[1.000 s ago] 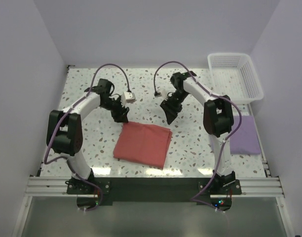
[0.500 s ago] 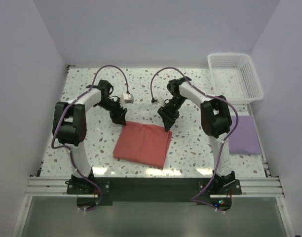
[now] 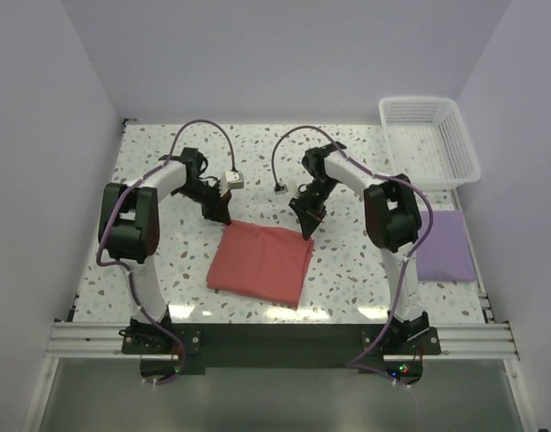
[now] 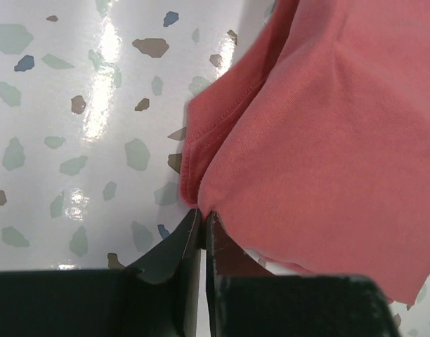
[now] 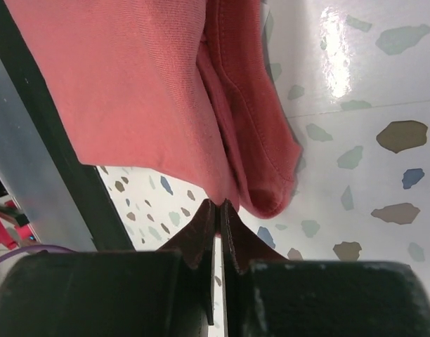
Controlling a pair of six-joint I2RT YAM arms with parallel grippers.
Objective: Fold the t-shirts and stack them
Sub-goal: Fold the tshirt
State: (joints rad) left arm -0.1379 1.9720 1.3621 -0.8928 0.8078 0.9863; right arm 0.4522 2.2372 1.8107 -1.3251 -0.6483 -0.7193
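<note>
I see two t-shirts on the desk (image 3: 347, 270): the salmon t-shirt (image 3: 262, 261) at the centre, the lavender t-shirt (image 3: 448, 247) at the right. The left jaws and right jaws each pinch one upper corner of the salmon t-shirt.

Speckled terrazzo table (image 3: 347, 270) with salmon t-shirt (image 3: 260, 261), lavender t-shirt (image 3: 448, 245), white basket (image 3: 463, 148)
</note>
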